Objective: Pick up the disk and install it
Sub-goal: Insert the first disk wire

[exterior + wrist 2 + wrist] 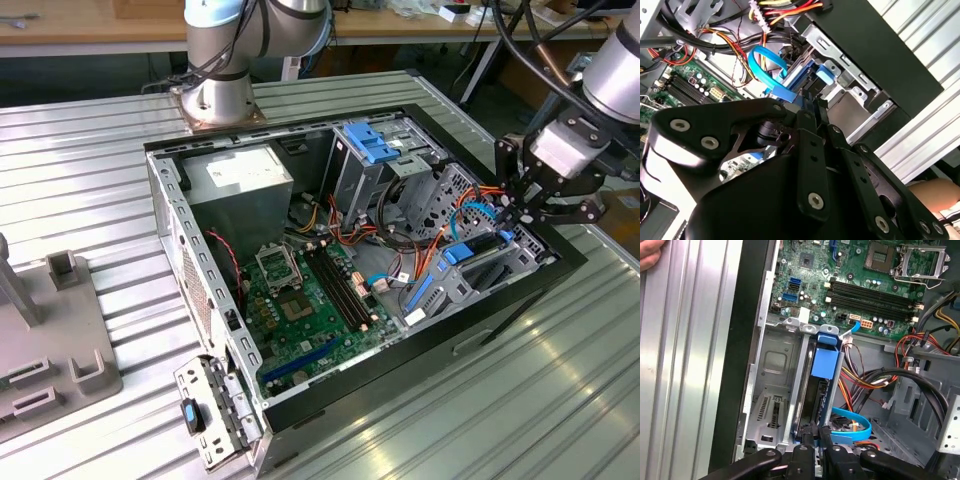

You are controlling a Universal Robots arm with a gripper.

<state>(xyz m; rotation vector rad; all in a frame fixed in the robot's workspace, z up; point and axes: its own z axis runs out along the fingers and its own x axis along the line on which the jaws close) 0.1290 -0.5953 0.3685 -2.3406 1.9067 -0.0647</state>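
The disk (466,250) stands on edge in the drive bay at the corner of the open computer case (300,405) on the exterior view's right. Its dark body (812,390) sits between a silver rail and blue carrier rails, with a blue tab at the far end. My gripper (512,216) hangs just over the case wall at the disk's near end. In both wrist views the fingertips (813,430) are drawn together against that end, gripper (818,431) shut. The second wrist view shows the gripper (811,111) meeting the disk's blue carrier (801,82).
A blue flat cable (855,426) and orange and black wire bundles (875,377) lie beside the bay. An upright grey cage with a blue latch (372,142), a power supply (240,180) and the motherboard (310,300) fill the case. A hand (650,252) rests on the ribbed table.
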